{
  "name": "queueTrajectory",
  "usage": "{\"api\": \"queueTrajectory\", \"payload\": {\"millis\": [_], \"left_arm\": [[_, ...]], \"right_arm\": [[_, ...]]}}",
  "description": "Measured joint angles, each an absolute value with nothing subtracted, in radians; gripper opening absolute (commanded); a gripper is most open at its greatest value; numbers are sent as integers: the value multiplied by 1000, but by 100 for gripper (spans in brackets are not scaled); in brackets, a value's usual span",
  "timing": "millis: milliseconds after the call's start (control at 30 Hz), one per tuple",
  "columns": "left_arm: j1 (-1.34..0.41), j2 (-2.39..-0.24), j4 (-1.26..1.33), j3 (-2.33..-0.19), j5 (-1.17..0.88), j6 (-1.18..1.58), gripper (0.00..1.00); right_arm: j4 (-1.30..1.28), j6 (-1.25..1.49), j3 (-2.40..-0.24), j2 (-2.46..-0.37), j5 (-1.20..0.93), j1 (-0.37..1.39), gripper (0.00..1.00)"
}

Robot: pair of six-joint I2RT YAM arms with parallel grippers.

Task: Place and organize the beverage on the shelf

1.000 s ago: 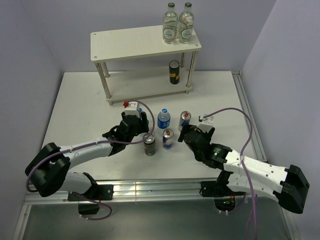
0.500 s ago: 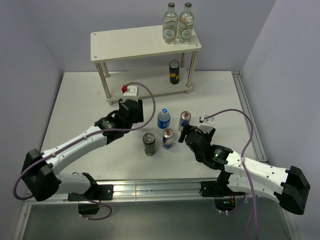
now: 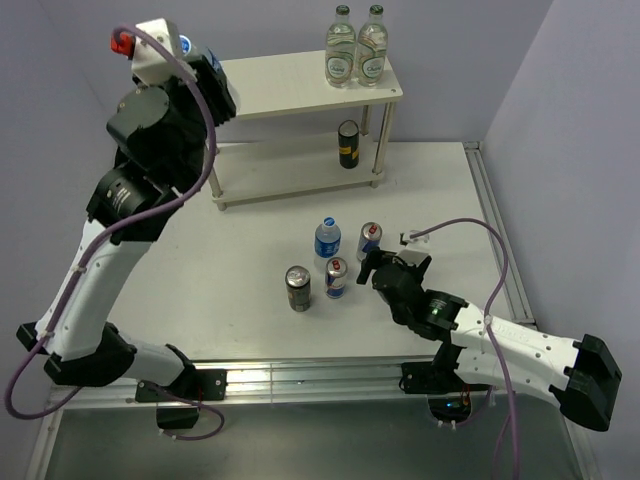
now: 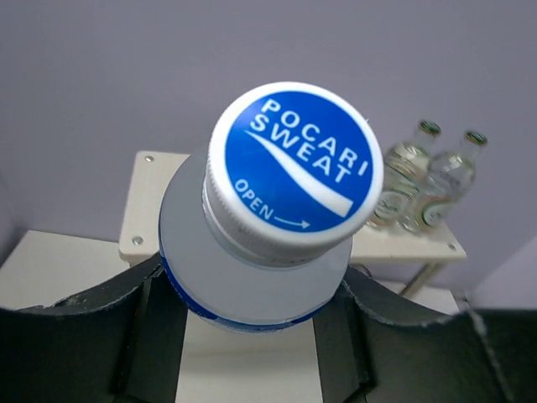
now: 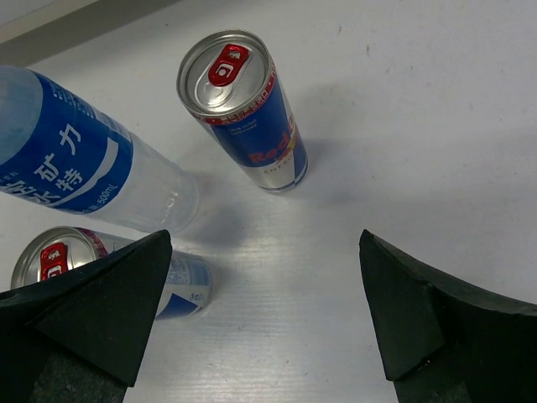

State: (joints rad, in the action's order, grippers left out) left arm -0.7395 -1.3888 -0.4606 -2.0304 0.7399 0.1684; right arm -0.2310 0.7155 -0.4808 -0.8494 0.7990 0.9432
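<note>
- Your left gripper (image 3: 200,65) pinches a water bottle (image 4: 294,168). Its wrist view shows the blue cap between the jaws, with the shelf (image 4: 143,201) beyond them.
- Your right gripper (image 5: 262,252) is spread; a slim can (image 5: 243,109) stands ahead of the jaws.
- The overhead view shows a dark can (image 3: 348,143) on the lower board, the white table (image 3: 200,300) and the lilac walls (image 3: 560,80).

Two green-capped clear bottles (image 3: 341,52) upright, side by side; white table (image 3: 220,275); grey-lilac walls (image 3: 565,90).
</note>
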Motion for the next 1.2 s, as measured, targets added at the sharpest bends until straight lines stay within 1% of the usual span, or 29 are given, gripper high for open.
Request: {"api": "queueTrajectory", "payload": {"millis": [100, 400, 433, 567, 633, 700, 733, 767, 833, 867, 900, 1000, 1067, 1200], "left_arm": [[-666, -1474, -458, -2122, 731, 142, 0], [-474, -1824, -464, -2262, 617, 135, 0], [-463, -1856, -421, -2283, 614, 125, 0], [-433, -1928, -402, -2358, 591, 107, 2], [-420, -1935, -398, -2363, 584, 105, 5], [-410, -1935, -397, -2362, 579, 105, 17], [-403, -1935, -397, -2362, 576, 105, 25], [-396, -1935, -393, -2360, 572, 105, 48], [-385, -1935, -385, -2354, 565, 105, 70], [-381, -1935, -378, -2349, 562, 104, 78], [-376, -1935, -366, -2343, 560, 102, 84], [-364, -1934, -322, -2343, 550, 99, 83], [-360, -1930, -290, -2343, 545, 98, 86], [-353, -1929, -268, -2350, 535, 97, 88]], "right_arm": [[-227, 714, -472, -836, 799, 943, 100], [-224, 712, -465, -821, 800, 952, 100], [-224, 712, -465, -821, 800, 954, 100], [-224, 712, -465, -821, 802, 962, 100], [-224, 712, -465, -821, 802, 965, 100], [-224, 712, -465, -821, 804, 965, 100], [-224, 712, -465, -822, 804, 966, 100], [-224, 712, -465, -822, 805, 966, 100], [-224, 712, -465, -825, 805, 966, 100], [-224, 712, -465, -828, 806, 966, 100], [-224, 712, -465, -830, 807, 967, 100], [-225, 712, -465, -834, 810, 969, 100], [-225, 712, -465, -835, 813, 971, 100], [-225, 713, -465, -841, 822, 974, 100]]}}
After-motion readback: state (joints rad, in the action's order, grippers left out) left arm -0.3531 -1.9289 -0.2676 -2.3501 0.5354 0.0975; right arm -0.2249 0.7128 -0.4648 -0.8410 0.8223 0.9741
